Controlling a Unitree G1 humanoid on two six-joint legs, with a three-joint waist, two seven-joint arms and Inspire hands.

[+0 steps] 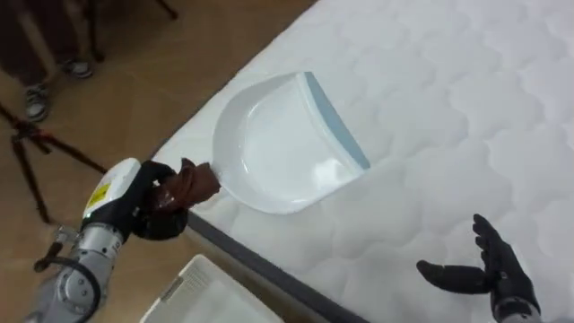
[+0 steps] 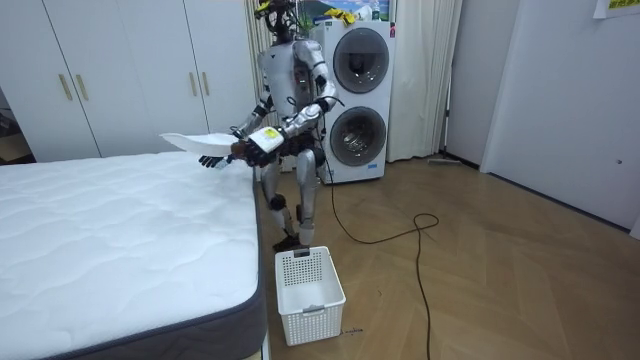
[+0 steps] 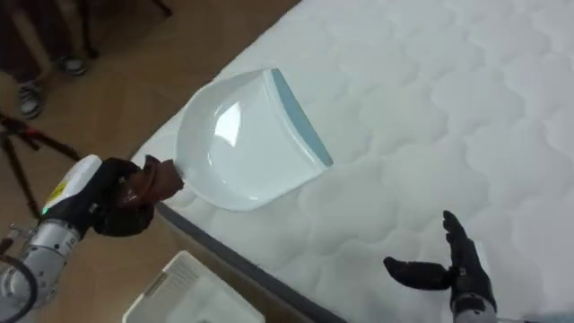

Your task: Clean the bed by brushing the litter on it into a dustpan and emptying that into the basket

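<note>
A white dustpan [image 1: 282,148] with a pale blue lip and a brown handle [image 1: 193,184] hangs over the edge of the white quilted mattress [image 1: 466,135]. My left hand [image 1: 152,211] is shut on that handle, at the lower left beside the bed's edge. My right hand [image 1: 489,269] floats above the mattress at the lower right, fingers straight and spread, holding nothing. In the room view I stand at the bed's far corner, with the dustpan [image 2: 190,143] held out over the mattress [image 2: 110,230].
A white slatted laundry basket [image 2: 308,290] stands on the wooden floor by the bed's side; its rim [image 1: 202,292] shows below the dustpan. A tripod leg [image 1: 36,148] and a person's shoes [image 1: 40,99] are at the upper left. Stacked washing machines [image 2: 358,95] are behind me.
</note>
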